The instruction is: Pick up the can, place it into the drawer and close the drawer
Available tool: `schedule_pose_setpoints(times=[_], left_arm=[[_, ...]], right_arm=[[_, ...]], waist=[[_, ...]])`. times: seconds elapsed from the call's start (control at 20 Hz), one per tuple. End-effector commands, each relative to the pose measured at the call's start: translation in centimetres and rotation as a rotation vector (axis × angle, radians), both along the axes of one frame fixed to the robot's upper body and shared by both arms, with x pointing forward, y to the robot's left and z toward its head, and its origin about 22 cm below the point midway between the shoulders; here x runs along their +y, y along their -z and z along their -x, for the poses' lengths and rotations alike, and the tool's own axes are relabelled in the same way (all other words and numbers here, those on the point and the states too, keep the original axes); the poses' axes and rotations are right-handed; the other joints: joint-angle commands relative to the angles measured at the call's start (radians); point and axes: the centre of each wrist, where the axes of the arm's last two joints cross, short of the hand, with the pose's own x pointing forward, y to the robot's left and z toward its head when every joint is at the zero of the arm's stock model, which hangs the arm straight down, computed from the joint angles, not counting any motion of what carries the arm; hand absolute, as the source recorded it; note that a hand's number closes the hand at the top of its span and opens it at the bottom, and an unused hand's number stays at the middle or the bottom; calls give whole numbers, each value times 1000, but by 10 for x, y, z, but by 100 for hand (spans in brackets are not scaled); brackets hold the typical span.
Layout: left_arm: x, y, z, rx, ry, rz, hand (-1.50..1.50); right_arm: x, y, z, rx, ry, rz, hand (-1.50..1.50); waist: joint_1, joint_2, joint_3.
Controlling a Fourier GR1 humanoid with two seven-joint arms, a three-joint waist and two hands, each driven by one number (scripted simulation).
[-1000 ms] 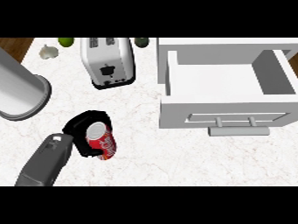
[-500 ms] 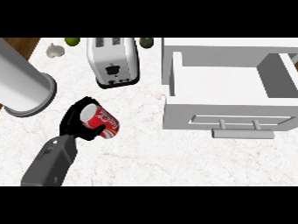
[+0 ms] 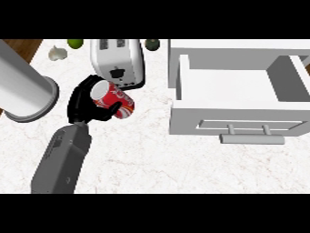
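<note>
Step in hand: carry phase, by the look of it. Left hand (image 3: 89, 103) wrapped round red can (image 3: 114, 99), fingers (image 3: 109, 109) curled on can body, thumb side hidden behind it. Can tilted, top end toward far left, held near toaster (image 3: 117, 62) front; can't tell whether clear of table (image 3: 157, 159) or touching it. Right hand not in view.

Drawer (image 3: 241, 98) pulled open at right, well apart from can, white inside, nothing seen in it; handle (image 3: 251, 136) on near face.

Other stuff: big grey cylinder (image 3: 13, 84) at left, garlic bulb (image 3: 57, 53) and green fruit (image 3: 75, 43) far left, dark avocado-like thing (image 3: 153, 43) far side past toaster.

Next move, as judged: swing can right, over drawer's left wall w/o clipping toaster or wall edge, lower in, open fingers. Then push drawer front toward far side to shut. Closing not yet begun.
</note>
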Motion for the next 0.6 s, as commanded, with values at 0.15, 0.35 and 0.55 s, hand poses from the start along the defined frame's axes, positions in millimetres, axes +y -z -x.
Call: schedule_pose_setpoints(times=[0.15, 0.35, 0.55], left_arm=[[-37, -64, 16, -39, 37, -22, 150], [-48, -108, 6, -54, -14, -56, 150], [-71, -145, -12, -78, -12, -67, 150]], right_arm=[[13, -3, -16, -7, -6, -9, -150], [8, -7, -7, -11, -14, -26, -150], [8, 12, -20, -22, -24, -4, -150]], waist=[[-2, 4, -1], [-19, 9, -2], [-26, 12, -1]])
